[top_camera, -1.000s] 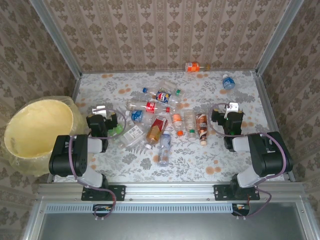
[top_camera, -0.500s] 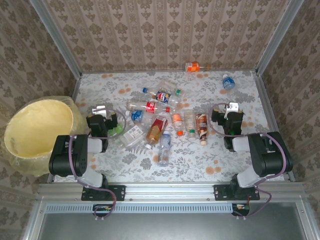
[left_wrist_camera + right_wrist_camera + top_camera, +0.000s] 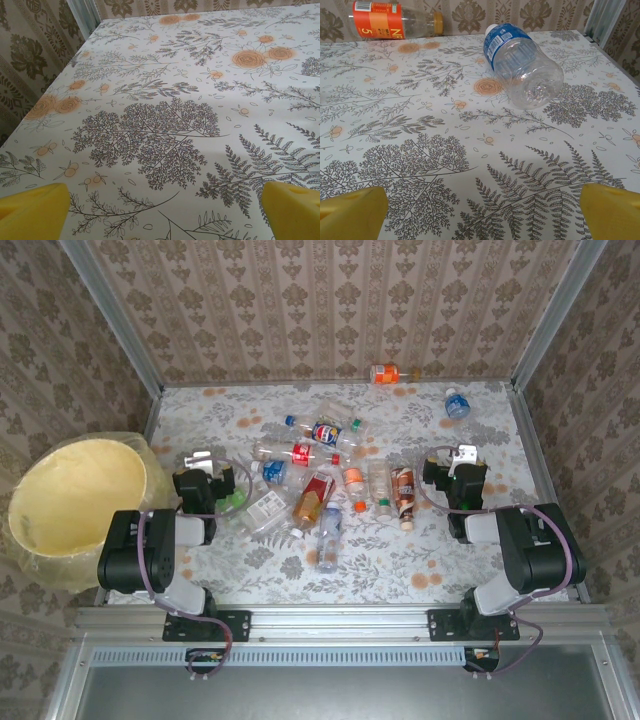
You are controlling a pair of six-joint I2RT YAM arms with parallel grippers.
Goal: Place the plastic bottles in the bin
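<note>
- I see a floral tablecloth (image 3: 400, 560) with patterned wallpaper (image 3: 320, 310) behind it.
- The plastic bottles (image 3: 318, 485) lie scattered mid-table; the bin (image 3: 70, 505) stands beyond the left edge.
- Both the left gripper (image 3: 162, 212) and the right gripper (image 3: 482, 212) gape wide, holding nothing.

pale yellow bin (image 3: 75, 505), floral-print table (image 3: 400, 560)

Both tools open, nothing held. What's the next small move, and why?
Probably ease the right tool forward toward the blue-label bottle. It lies on its side just ahead, clear of the bottle pile, and the jaws stand open and empty. The bin sits far to the left, so a long carry would follow.
</note>
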